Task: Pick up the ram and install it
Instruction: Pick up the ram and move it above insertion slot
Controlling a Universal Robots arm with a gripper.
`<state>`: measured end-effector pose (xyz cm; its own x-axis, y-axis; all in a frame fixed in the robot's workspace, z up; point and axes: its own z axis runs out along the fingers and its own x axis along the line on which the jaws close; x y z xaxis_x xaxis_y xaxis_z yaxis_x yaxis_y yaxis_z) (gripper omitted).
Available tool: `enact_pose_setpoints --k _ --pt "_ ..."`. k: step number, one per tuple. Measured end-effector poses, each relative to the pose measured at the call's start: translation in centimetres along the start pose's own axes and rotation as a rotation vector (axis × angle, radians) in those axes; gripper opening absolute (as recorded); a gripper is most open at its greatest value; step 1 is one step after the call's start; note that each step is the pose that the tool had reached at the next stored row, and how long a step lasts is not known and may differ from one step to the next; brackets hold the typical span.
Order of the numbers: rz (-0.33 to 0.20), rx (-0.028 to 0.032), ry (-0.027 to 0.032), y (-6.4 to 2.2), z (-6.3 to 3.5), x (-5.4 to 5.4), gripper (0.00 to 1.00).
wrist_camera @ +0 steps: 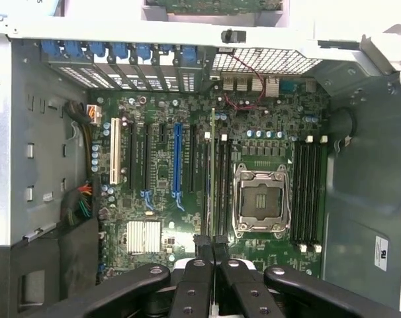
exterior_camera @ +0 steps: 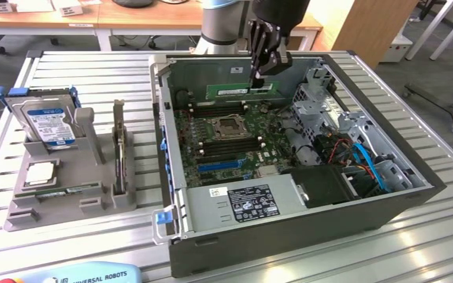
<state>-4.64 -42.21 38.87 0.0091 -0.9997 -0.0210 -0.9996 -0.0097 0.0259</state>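
Found the gripper (exterior_camera: 256,81) in the upper middle of the exterior view, fingers pinched almost together on the ram (exterior_camera: 230,91). Held the green stick level and on edge, gripped a little to the exterior view's right of its middle, the rest reaching out on both sides of the fingers. Hung it raised above the motherboard (exterior_camera: 226,138) inside the open computer case (exterior_camera: 289,236), well away from the case's far wall. Saw the ram (wrist_camera: 213,165) edge-on in the wrist view, a thin line running out from between the tips of the gripper (wrist_camera: 212,244), over the dark memory slots just beside the processor socket (wrist_camera: 261,201). Noted at the exterior view's left, on the slatted table (exterior_camera: 92,76), a grey holder (exterior_camera: 61,206) with a hard drive (exterior_camera: 47,121), a square silver chip (exterior_camera: 40,172) and an upright dark card (exterior_camera: 120,147).
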Motion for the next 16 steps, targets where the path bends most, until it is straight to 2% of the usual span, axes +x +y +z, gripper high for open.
enact_pose_setpoints --k 5,10,16 --pt "0.043 0.0008 -0.0010 0.00 0.20 0.00 0.11" --pt "0.046 0.0010 -0.0013 -0.06 0.25 0.00 0.11" --pt "0.046 0.0009 -0.0012 -0.89 0.28 0.01 0.11"
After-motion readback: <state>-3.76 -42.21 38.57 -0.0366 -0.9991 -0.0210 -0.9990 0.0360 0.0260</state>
